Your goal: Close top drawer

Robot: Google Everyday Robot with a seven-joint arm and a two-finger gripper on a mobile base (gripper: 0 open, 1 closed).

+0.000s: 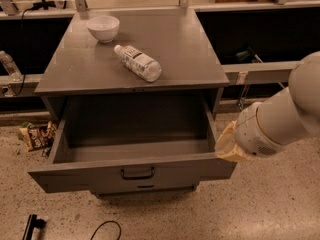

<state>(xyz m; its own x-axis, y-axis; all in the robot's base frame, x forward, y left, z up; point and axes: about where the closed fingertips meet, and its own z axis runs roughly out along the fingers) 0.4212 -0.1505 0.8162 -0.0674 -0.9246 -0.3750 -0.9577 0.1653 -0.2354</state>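
While a black cable (pixel 106 228) loops on the speckled floor (pixel 260 209) nearest us, we see the top drawer (pixel 75 176) just behind it, pulled far out of the cabinet (pixel 200 64), its loop handle (pixel 136 173) at mid-front. The gripper (pixel 228 145) sits at the drawer's right front corner, at or against the side wall; we see only a pale yellowish end on the white arm (pixel 285 116), so we cannot tell if it is spread or closed. A snack packet (pixel 35 135) lies on the floor left of the drawer. Farther back, on the cabinet top, a bottle (pixel 138 63) lies on its side, and a white bowl (pixel 103 28) stands beyond it.
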